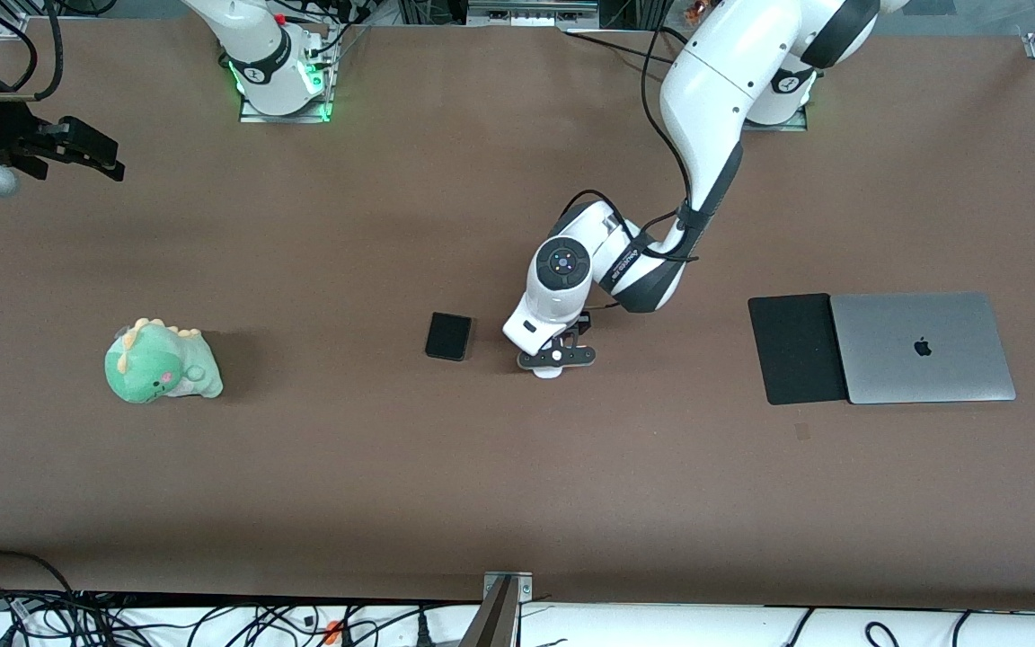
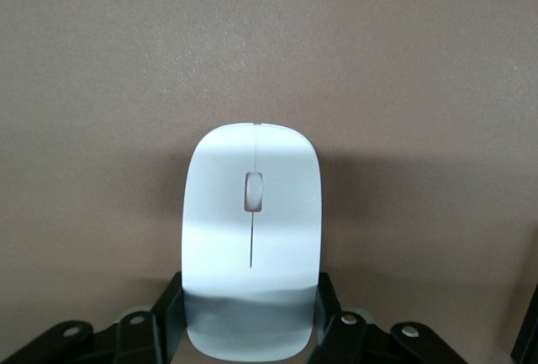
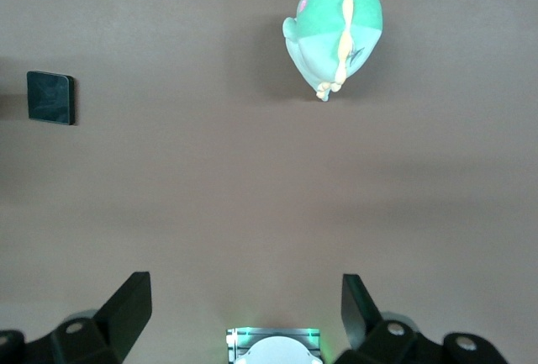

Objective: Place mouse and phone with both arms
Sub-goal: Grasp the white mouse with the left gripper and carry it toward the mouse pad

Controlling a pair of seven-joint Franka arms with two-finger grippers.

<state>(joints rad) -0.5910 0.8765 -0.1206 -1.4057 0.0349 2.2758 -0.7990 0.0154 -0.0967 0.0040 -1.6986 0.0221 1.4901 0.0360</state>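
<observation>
While the left pincer clamps the mouse on the brown surface, beside the phone, the right pincer waits with fingers apart above the table, near a green plush.

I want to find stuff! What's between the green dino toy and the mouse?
In the front view, the phone lies between the dino and the mouse, close to the mouse; otherwise bare table.
</observation>
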